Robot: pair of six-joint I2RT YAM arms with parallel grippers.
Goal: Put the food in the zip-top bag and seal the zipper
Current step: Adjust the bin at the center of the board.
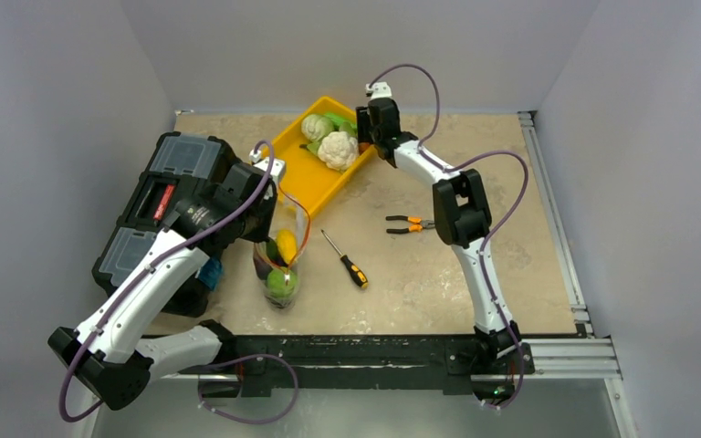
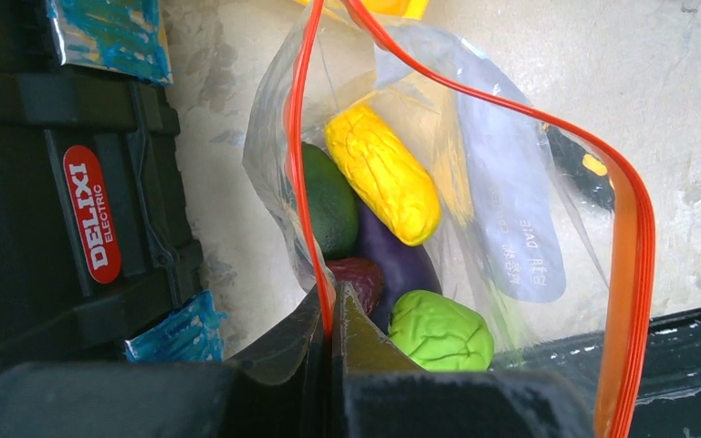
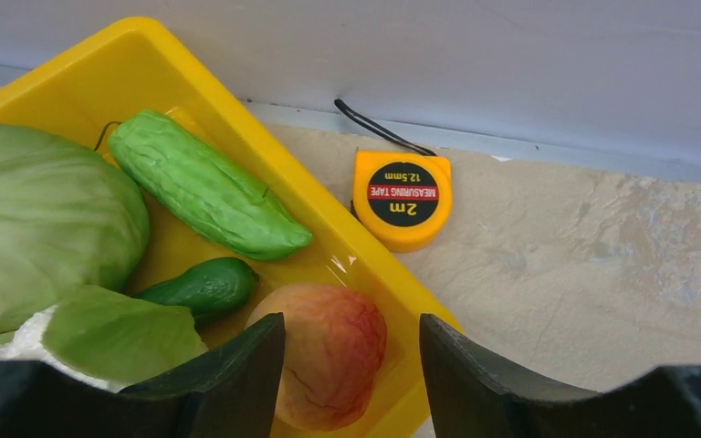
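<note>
My left gripper [image 2: 333, 301] is shut on the red-orange zipper [image 2: 299, 137] of the clear zip-top bag [image 1: 281, 265], holding its mouth open above the table. Inside lie yellow corn [image 2: 383, 173], a dark green avocado [image 2: 329, 201], a purple eggplant [image 2: 402, 260] and a green lime [image 2: 440, 330]. My right gripper [image 3: 351, 333] hangs open over the right corner of the yellow tray [image 3: 73, 78], its jaws astride an orange-red fruit [image 3: 338, 365], with a gap on the right side. The tray also holds the pale green cabbage [image 3: 36, 228] and the white cauliflower [image 1: 338, 150].
A black toolbox [image 1: 160, 201] stands at the left, close to the bag. A screwdriver [image 1: 347, 260] and orange-handled pliers [image 1: 409, 224] lie mid-table. A yellow tape measure [image 3: 402, 196] sits by the back wall beside the tray. A green pod [image 3: 205, 187] and a small dark green vegetable [image 3: 203, 287] lie in the tray.
</note>
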